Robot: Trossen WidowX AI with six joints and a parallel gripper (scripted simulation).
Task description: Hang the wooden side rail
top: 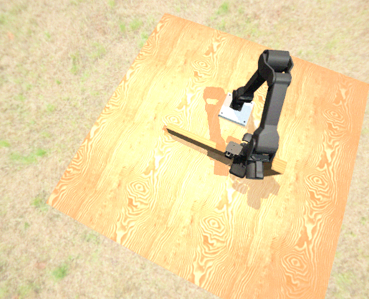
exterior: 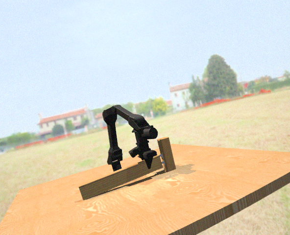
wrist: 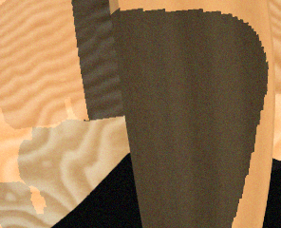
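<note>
The wooden side rail (top: 191, 137) (exterior: 114, 178) (wrist: 192, 121) slopes across the table. Its far end rests on the table top, and its near end is raised against the upright headboard post (exterior: 166, 154) (top: 278, 166). The steel hooks (exterior: 161, 159) show as small grey bits between the rail's end and the post. I cannot tell whether they sit on the pins. My gripper (exterior: 149, 163) (top: 246, 164) is shut on the rail from above, close to the post end. In the wrist view the rail fills the middle, mostly in shadow, and the black fingers show at the bottom on either side of it.
The wooden table (top: 165, 225) (exterior: 216, 192) (wrist: 27, 57) stands on grass. The arm's grey base plate (top: 239, 116) sits behind the rail, near the table's middle. The arm's shadow falls across the rail and beside the post.
</note>
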